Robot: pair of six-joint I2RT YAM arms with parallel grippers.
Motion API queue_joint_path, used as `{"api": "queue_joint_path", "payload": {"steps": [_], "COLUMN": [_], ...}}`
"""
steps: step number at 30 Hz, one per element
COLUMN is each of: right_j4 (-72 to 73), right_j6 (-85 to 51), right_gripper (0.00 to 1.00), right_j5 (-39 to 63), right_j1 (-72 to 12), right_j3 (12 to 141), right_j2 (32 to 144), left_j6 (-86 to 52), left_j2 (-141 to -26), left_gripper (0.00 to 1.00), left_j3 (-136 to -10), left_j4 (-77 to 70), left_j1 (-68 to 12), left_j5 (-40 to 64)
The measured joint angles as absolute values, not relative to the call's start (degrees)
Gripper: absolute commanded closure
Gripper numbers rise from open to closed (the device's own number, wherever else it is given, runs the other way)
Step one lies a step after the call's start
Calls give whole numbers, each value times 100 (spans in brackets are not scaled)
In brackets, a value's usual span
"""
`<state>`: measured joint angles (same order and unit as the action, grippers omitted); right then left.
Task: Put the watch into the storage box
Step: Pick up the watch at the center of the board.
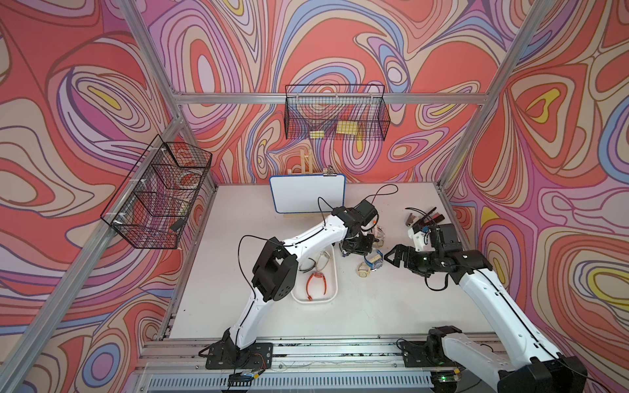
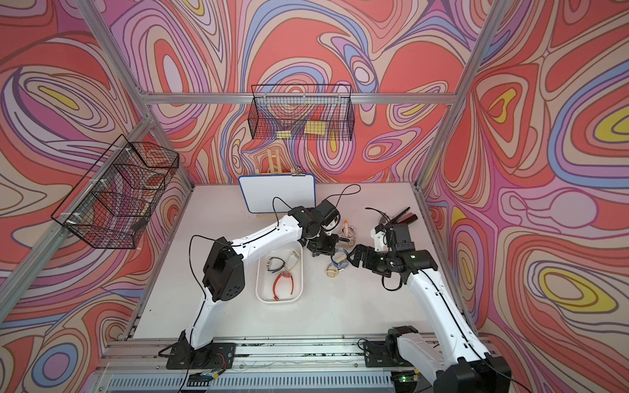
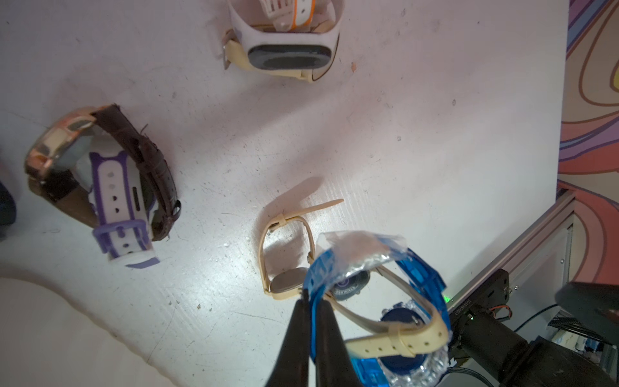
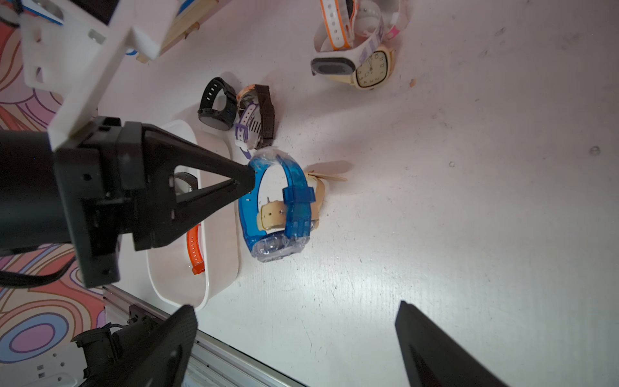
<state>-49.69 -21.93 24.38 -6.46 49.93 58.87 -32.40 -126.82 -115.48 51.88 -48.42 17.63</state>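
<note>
Left gripper [image 3: 313, 298] is clamped on the strap of the blue watch [image 4: 294, 187], with the strap of a beige watch [image 3: 284, 284] threaded through its loop. Blue watch is outside the storage box [image 2: 263, 287], just beside its long wall; orange watch [image 2: 285, 275] lies inside. Right gripper [image 4: 296, 305] is spread wide nearby, holding nothing.

White worktop [image 1: 238, 306] is carrying the storage box [image 2: 279, 301]; beige watch [image 3: 284, 254], brown-strap watch [image 3: 147, 167] and black watch [image 4: 216, 104] are lying loose nearby; whiteboard [image 1: 308, 194] is standing at back.
</note>
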Motion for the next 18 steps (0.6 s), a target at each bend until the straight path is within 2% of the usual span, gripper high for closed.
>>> {"api": "queue_joint_path", "payload": {"steps": [4, 8, 11, 18], "right_j4": [-4921, -4611, -4449, -3957], "right_j6": [-2338, -2661, -2893, -3358], "right_gripper": [5, 19, 26, 29], "right_j5": [2436, 2469, 2491, 2672], "right_j1": [-646, -646, -646, -646], "right_j3": [4956, 4536, 4163, 3599], "right_j2": [5937, 5850, 5850, 5780], "left_j6": [-3258, -3310, -3371, -3573], "left_j2": [-12672, -12654, -12606, -12473], "left_gripper": [100, 100, 100, 100], "left_j3": [-11417, -11194, -10960, -10608], "left_j4": [5140, 5006, 4834, 4504], "left_j1": [-4814, -4755, -4670, -4488], "left_j5": [1898, 2128, 2283, 2591]}}
